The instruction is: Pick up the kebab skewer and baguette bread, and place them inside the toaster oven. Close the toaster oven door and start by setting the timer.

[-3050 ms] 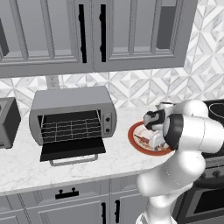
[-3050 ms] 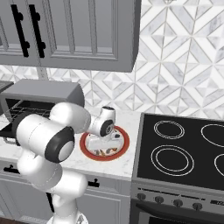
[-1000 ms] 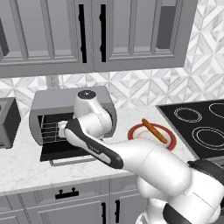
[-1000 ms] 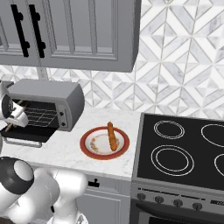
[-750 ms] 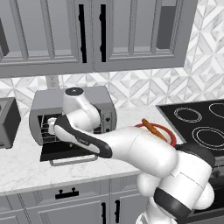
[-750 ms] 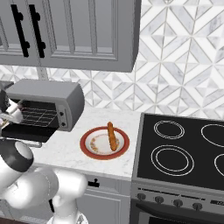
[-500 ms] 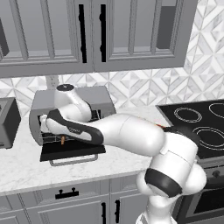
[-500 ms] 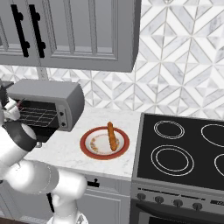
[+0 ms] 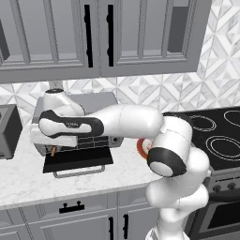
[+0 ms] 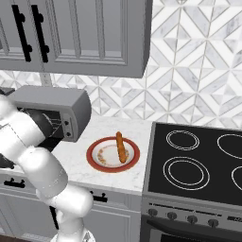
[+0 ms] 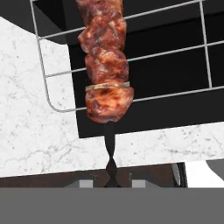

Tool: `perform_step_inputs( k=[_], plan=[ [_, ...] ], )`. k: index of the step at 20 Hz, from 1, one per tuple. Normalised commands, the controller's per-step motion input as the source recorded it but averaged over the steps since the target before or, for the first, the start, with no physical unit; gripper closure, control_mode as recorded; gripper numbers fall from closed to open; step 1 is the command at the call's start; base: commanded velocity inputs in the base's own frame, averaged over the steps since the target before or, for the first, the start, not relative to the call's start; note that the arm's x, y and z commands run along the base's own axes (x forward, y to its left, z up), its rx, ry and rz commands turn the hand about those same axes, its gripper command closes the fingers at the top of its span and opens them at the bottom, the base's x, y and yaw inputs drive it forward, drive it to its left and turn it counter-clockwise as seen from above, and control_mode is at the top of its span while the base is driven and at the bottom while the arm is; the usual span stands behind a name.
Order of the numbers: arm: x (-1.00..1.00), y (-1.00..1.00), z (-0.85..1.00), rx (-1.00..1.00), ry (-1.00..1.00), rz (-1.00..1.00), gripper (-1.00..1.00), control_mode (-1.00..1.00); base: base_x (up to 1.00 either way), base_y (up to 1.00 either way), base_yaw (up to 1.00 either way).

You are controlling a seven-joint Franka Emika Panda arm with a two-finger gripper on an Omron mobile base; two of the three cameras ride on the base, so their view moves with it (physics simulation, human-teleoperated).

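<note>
The kebab skewer (image 11: 106,65), dark red meat chunks on a thin stick, is held by its bare end in my gripper (image 11: 111,180), which is shut on it. Its meat end reaches over the wire rack (image 11: 175,52) of the toaster oven (image 9: 89,105); whether it touches the rack I cannot tell. In the left base view my gripper (image 9: 53,146) is at the left of the oven's mouth, above the lowered toaster oven door (image 9: 77,159). The baguette bread (image 10: 121,146) lies on the red-rimmed plate (image 10: 97,163), right of the toaster oven (image 10: 52,109).
A dark-grey appliance (image 9: 8,131) stands left of the oven. The black stovetop (image 10: 198,160) is to the right of the plate. Grey wall cabinets (image 9: 93,33) hang overhead. My arm stretches across the oven's front and hides part of the plate (image 9: 139,146).
My hand has swung further left across the oven's front with the skewer and come lower at the left of its mouth. The baguette and plate have not moved.
</note>
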Motion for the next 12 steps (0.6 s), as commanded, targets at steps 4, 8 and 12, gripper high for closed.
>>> perform_step_inputs(
  k=[4, 8, 12],
  plan=[
    [0.14, 0.24, -0.47, -0.01, 0.13, 0.00, 1.00, -1.00, 0.00, 0.00, 0.00],
    [0.44, 0.04, -0.09, 0.00, 0.05, 0.00, 1.00, -1.00, 0.00, 0.00, 0.00],
    [0.34, 0.00, 0.00, -0.02, 0.00, 0.00, 1.00, -1.00, 0.00, 0.00, 0.00]
  ],
)
